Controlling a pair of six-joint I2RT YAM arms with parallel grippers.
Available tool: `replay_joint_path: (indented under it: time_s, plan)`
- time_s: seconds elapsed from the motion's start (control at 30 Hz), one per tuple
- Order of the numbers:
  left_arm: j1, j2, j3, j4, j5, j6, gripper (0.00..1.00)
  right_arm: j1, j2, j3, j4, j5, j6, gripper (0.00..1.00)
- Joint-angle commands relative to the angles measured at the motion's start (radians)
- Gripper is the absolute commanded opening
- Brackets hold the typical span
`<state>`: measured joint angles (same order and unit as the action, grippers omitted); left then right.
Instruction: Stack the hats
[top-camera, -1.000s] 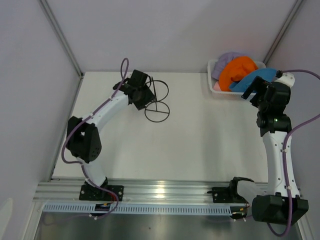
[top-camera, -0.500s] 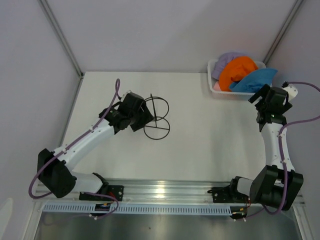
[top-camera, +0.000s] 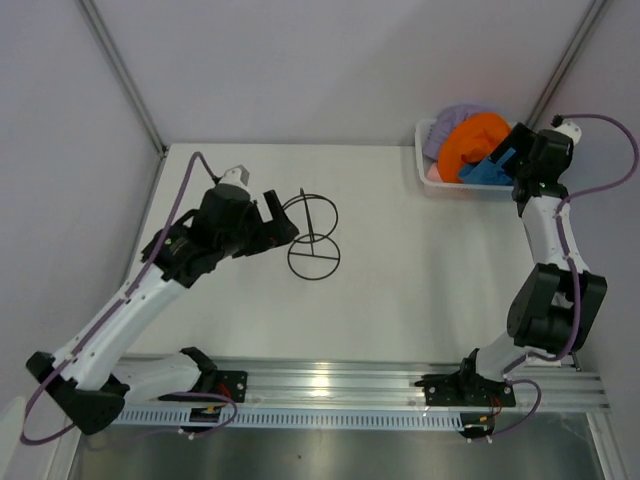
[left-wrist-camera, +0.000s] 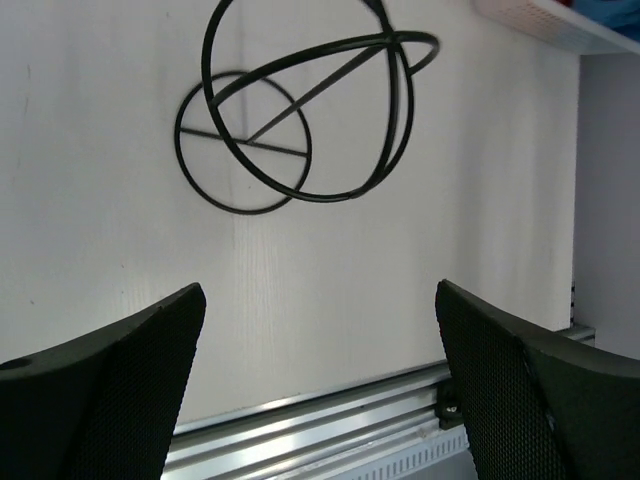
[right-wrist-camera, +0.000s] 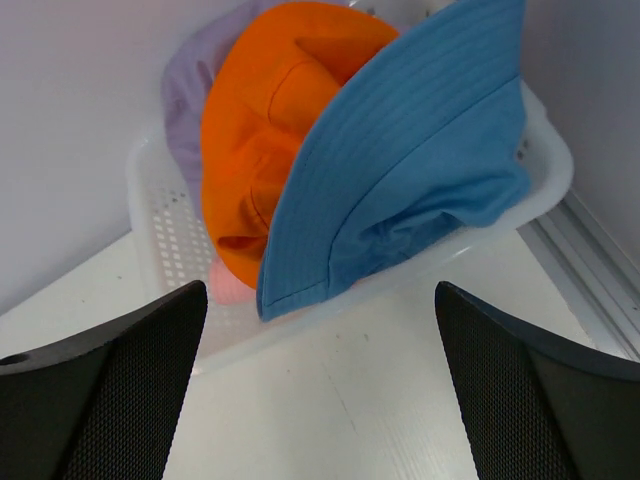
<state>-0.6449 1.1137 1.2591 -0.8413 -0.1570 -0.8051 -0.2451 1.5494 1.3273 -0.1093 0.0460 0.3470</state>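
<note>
Hats (right-wrist-camera: 270, 130) sit piled in the white basket (right-wrist-camera: 165, 235), blue hat (right-wrist-camera: 400, 170) outermost. Our right gripper (right-wrist-camera: 320, 400) faces it, fingers spread, empty; we'd pinch the blue brim, lift clear. Left gripper (left-wrist-camera: 320, 390) fingers spread, empty, near wire stand (left-wrist-camera: 300, 130).

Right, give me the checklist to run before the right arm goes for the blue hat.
1. Right gripper open and empty: ok, jaws wide.
2. Blue hat on top: ok, nothing lies on it; it overlaps the orange hat and hangs over the white basket's rim.
3. Right gripper lined up: ok, the blue hat sits straight ahead.
4. Left gripper open and empty: ok, apart from the wire stand.
5. Wire stand bare: ok, no hat on it.
6. Pink hat reachable: not ok, only a sliver shows under the orange hat.
</note>
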Motion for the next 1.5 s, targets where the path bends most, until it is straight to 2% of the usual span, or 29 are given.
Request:
replay_joint_path:
  time_s: [0.0, 0.07, 0.2, 0.3, 0.33, 0.4, 0.43, 0.53, 0.7, 0.87, 0.97, 1.0, 1.03, 1.13, 1.17, 1.2, 1.27, 1.33, 1.47]
  plan:
    - [0.001, -0.142, 0.071, -0.076, 0.008, 0.19, 0.99, 0.038, 0.122, 0.11, -0.01, -0.021, -0.051, 1.0]
    - [0.005, -0.181, 0.1, -0.1, -0.022, 0.21, 1.0, 0.062, 0.211, 0.168, -0.044, 0.011, -0.074, 1.0]
    - [0.014, -0.198, 0.167, -0.169, -0.071, 0.262, 1.0, 0.127, 0.342, 0.324, -0.176, 0.22, -0.111, 0.97]
    - [0.016, -0.175, 0.2, -0.197, -0.088, 0.288, 1.0, 0.151, 0.406, 0.403, -0.236, 0.29, -0.102, 0.78]
    - [0.016, -0.157, 0.209, -0.202, -0.085, 0.296, 0.99, 0.158, 0.409, 0.412, -0.248, 0.354, -0.095, 0.59]
    - [0.017, -0.129, 0.224, -0.217, -0.075, 0.319, 0.99, 0.181, 0.405, 0.424, -0.28, 0.437, -0.068, 0.34]
    - [0.017, -0.112, 0.249, -0.223, -0.072, 0.326, 0.99, 0.188, 0.397, 0.42, -0.277, 0.486, -0.065, 0.15]
    - [0.017, -0.048, 0.29, -0.235, -0.047, 0.356, 1.0, 0.202, 0.365, 0.38, -0.216, 0.469, -0.106, 0.0]
    - [0.017, -0.008, 0.316, -0.229, -0.027, 0.366, 1.0, 0.204, 0.371, 0.406, -0.248, 0.446, -0.164, 0.0]
    - [0.017, -0.04, 0.287, -0.153, 0.069, 0.354, 0.99, 0.22, 0.287, 0.507, -0.325, 0.407, -0.242, 0.0]
    - [0.016, -0.069, 0.278, -0.125, 0.1, 0.369, 0.99, 0.239, 0.214, 0.6, -0.378, 0.258, -0.377, 0.0]
    - [0.016, -0.077, 0.275, -0.114, 0.109, 0.379, 0.99, 0.242, 0.189, 0.613, -0.385, 0.161, -0.408, 0.0]
    - [0.017, -0.093, 0.272, -0.101, 0.123, 0.391, 1.0, 0.242, 0.166, 0.624, -0.389, 0.138, -0.448, 0.0]
    - [0.017, -0.132, 0.25, -0.001, 0.244, 0.464, 1.0, 0.282, 0.132, 0.743, -0.498, 0.068, -0.445, 0.0]
    - [0.016, -0.144, 0.24, 0.081, 0.291, 0.527, 0.99, 0.285, 0.136, 0.839, -0.591, 0.033, -0.433, 0.0]
    - [0.014, -0.155, 0.214, 0.132, 0.403, 0.561, 0.99, 0.286, 0.147, 0.881, -0.633, -0.068, -0.415, 0.0]
    - [0.01, -0.184, 0.166, 0.267, 0.457, 0.656, 1.0, 0.303, 0.141, 0.932, -0.72, -0.171, -0.352, 0.0]
    - [0.007, -0.19, 0.148, 0.355, 0.505, 0.71, 0.99, 0.334, 0.095, 0.899, -0.737, -0.244, -0.307, 0.0]
    - [0.007, -0.155, 0.132, 0.574, 0.56, 0.826, 0.99, 0.466, 0.045, 0.84, -0.812, -0.215, -0.276, 0.0]
